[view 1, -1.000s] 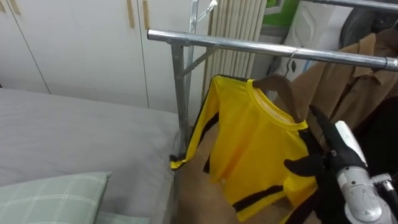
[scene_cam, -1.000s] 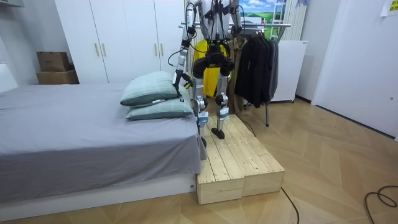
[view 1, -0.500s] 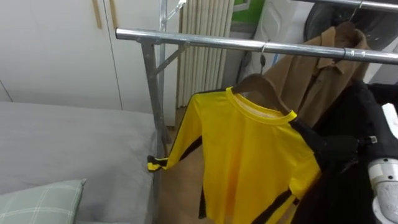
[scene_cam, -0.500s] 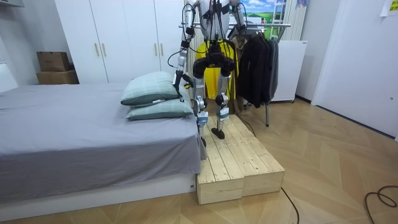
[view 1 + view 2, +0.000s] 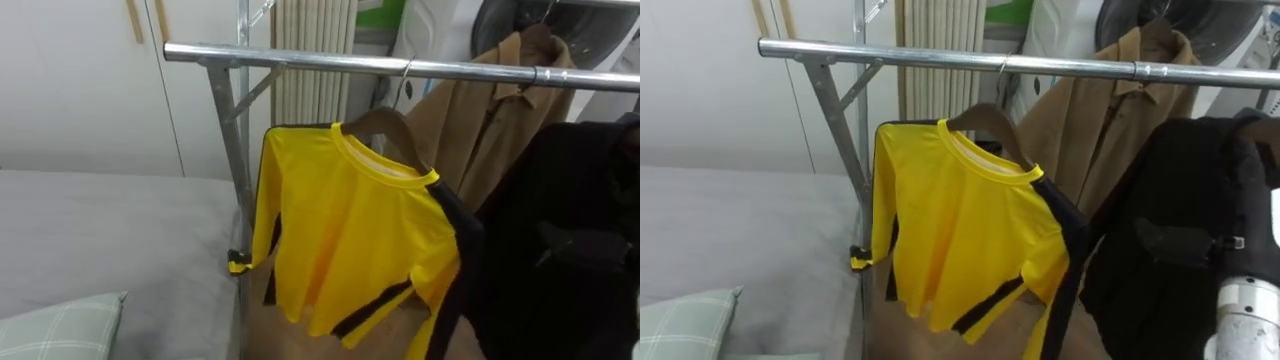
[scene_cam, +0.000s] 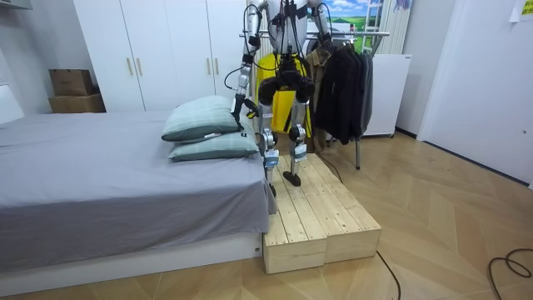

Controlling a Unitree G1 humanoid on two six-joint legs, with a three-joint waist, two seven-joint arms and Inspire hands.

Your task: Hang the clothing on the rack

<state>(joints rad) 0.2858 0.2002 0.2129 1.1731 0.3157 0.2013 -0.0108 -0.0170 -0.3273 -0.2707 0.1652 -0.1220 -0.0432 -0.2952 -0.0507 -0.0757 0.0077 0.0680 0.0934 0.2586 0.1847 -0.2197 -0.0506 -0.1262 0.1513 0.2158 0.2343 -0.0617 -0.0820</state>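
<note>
A yellow shirt with black stripes hangs on a wooden hanger, whose hook sits over the metal rail of the clothes rack. My right hand is dark and hovers to the right of the shirt's black-trimmed sleeve, in front of a black garment. It stands a little apart from the sleeve. My left hand hangs at my side in the room view.
A brown coat hangs further right on the rear rail. The rack's upright post stands left of the shirt, beside the grey bed and a checked pillow. I stand on a wooden platform.
The camera has turned right, so the whole scene slid left. My right hand has come off the shirt's shoulder and drawn back to the right. The shirt stays hanging on the rail.
</note>
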